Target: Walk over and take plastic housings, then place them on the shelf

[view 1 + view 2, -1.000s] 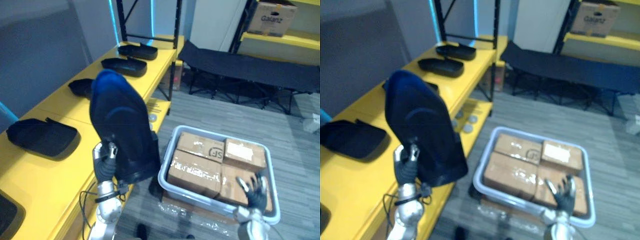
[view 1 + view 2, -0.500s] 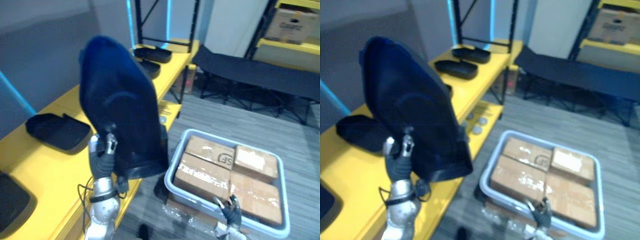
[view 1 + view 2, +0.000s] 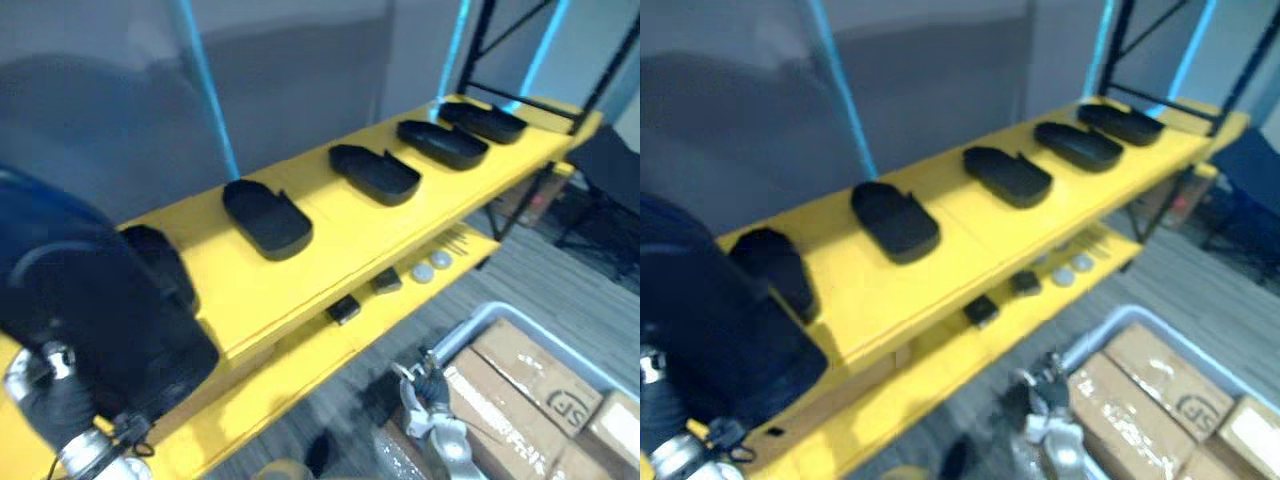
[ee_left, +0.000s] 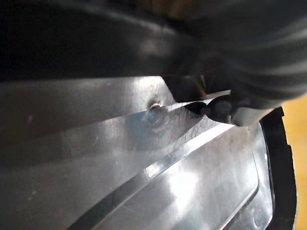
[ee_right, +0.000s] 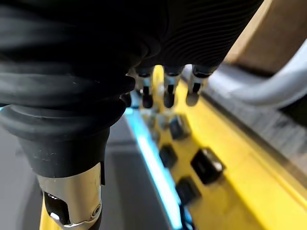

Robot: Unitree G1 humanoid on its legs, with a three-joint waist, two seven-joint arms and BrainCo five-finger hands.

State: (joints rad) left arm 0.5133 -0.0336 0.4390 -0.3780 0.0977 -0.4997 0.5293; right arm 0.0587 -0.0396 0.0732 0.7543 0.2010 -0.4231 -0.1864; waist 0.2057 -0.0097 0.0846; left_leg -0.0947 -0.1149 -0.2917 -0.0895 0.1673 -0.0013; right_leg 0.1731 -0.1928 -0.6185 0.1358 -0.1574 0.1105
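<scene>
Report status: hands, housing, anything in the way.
Left hand shut on plastic housing, beside yellow shelf. Right hand open, empty. Placed housing sits close behind the held one.

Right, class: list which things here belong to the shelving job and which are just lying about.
Job: held plastic housing, left robot hand, yellow shelf, housings already shelved.
Lying about: cardboard boxes, grey bin, small parts on the lower shelf.

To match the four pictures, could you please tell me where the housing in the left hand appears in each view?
Left eye view: housing, lower left, gripped by the left hand.
Right eye view: housing, lower left corner.
Left wrist view: housing, its glossy surface up close.
Right wrist view: cannot pick it out.
Shared landmark: yellow shelf.
</scene>
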